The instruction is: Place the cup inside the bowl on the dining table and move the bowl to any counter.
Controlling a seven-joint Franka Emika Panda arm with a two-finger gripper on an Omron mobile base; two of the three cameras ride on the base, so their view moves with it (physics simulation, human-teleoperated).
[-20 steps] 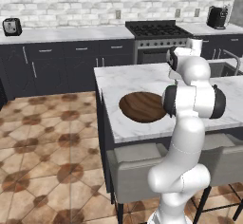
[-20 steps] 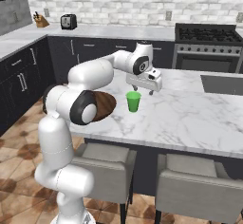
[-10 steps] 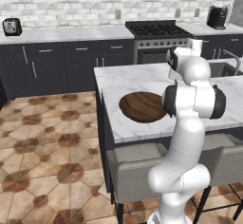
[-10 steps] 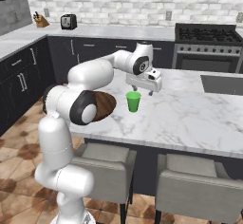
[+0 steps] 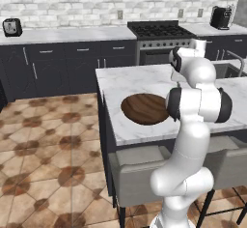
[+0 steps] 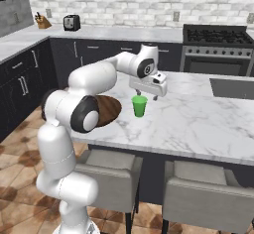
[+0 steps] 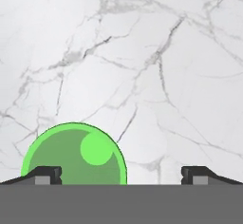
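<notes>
While hovering above the green cup [image 6: 140, 105], fingers [image 7: 45, 174] spread wide, holding nothing. Cup upright on the marble bench [image 6: 208, 124], just right of the wooden bowl [image 5: 145, 108] in the right base view, apart from it. Seen from the hand, cup [image 7: 76, 154] below and toward the left finger, not centred between the two. Bowl lying empty toward the bench's left end. Gripper [image 6: 149, 90] just above and behind the cup rim. Judged barely started: cup not yet grasped, not yet in the bowl; bowl not yet carried to the long far bench [image 5: 62, 35]. Likely next: centring over the cup, then descending.
</notes>
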